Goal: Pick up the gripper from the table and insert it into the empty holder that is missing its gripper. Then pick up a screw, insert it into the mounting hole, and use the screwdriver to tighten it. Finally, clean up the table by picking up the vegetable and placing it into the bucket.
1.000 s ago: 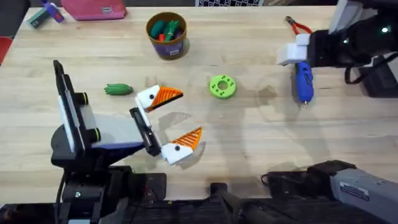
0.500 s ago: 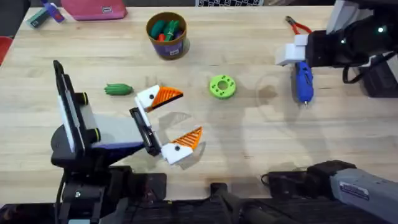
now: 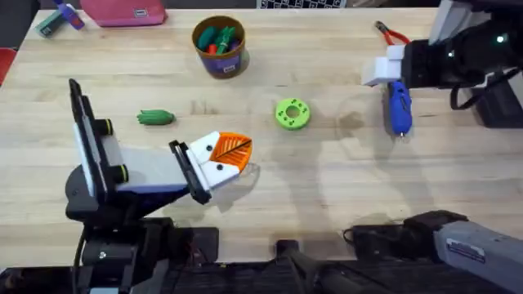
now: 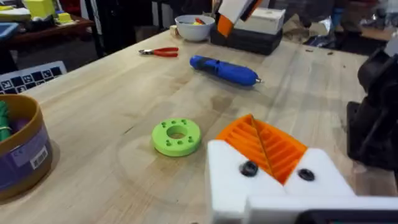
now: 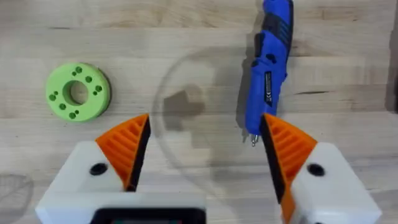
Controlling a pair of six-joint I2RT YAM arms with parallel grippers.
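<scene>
Status: no loose finger part, bare holder or screw can be made out on the tabletop. Both of my pincers carry orange pads on white mounts with screw heads in place, so I judge the fitting and fastening steps to be done or close to it. This cannot be confirmed from here.

Outstanding: the vegetable lies on the tabletop, not in the bucket. The bucket stands at the far side and already holds some coloured pieces. Clean-up is therefore not done.

Left pincer: narrow, pads pressed together, nothing between them. It sits well above the tabletop. The vegetable lies near it, farther from my base and toward my left. The bucket is well apart, beyond the vegetable.

Right pincer: wide, holding nothing. The screwdriver lies flat on the tabletop just below it, its tip close beside one pad, not between the fingers. The green disc lies between the two pincers. The pliers lie beyond the screwdriver.
</scene>
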